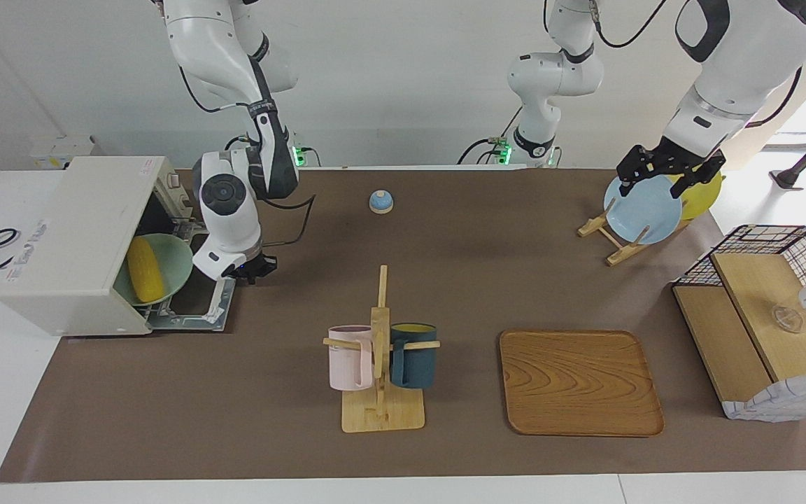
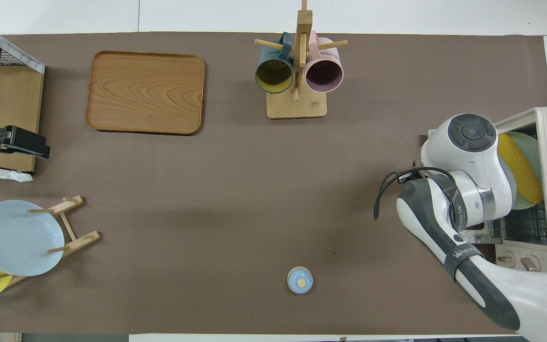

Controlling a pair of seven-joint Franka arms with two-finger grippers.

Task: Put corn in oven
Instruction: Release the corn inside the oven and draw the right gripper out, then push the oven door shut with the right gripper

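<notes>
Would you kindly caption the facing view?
Corn on green plate inside open oven; right gripper over its door.

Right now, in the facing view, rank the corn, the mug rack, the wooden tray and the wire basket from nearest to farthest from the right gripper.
Right gripper is over the open oven door.
1. Corn, inside the oven on the green plate.
2. Mug rack, mid-table.
3. Wooden tray, toward the left arm's end.
4. Wire basket, at the left arm's end.

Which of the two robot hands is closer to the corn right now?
The right gripper: it is over the open oven door, just in front of the corn lying on a green plate inside. The left gripper is high over the table at the left arm's end.
</notes>
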